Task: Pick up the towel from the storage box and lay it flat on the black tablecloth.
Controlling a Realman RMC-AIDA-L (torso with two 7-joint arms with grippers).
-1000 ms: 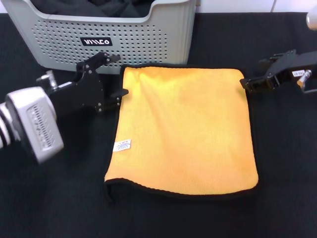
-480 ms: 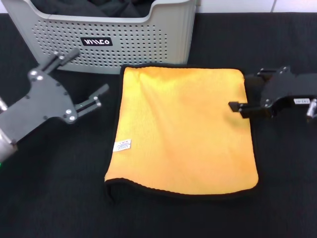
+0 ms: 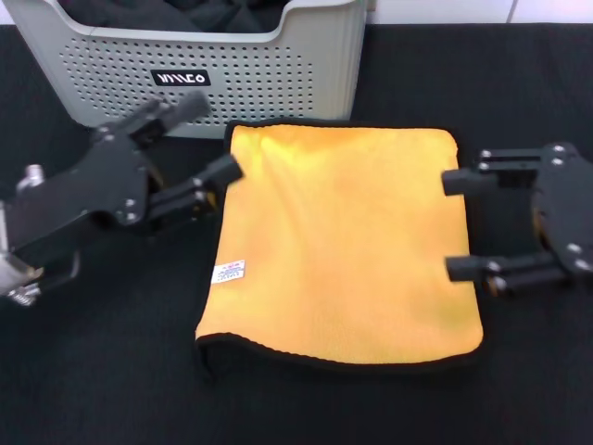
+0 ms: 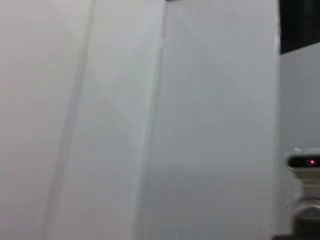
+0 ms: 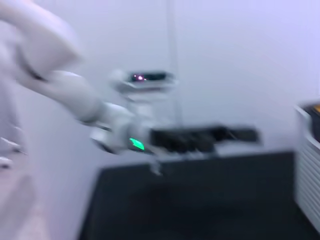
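Note:
The towel (image 3: 343, 241) lies flat, orange-yellow face up, on the black tablecloth (image 3: 102, 371) in the head view, its white label (image 3: 229, 273) near its left edge. The front left corner is slightly curled. The light grey storage box (image 3: 204, 69) stands behind it at the far left. My left gripper (image 3: 211, 139) is open and empty, raised beside the towel's far left corner. My right gripper (image 3: 454, 222) is open and empty, over the towel's right edge. The right wrist view shows the left arm (image 5: 120, 132) far off above the tablecloth.
A black fabric bundle (image 3: 213, 13) lies inside the storage box. The left wrist view shows only a pale wall (image 4: 150, 120) and a small device with a red light (image 4: 305, 162).
Both grippers have risen and swung round. The left gripper pulled back left, then returned near the towel's far left corner. The right gripper moved nearer and turned, jaws wide.

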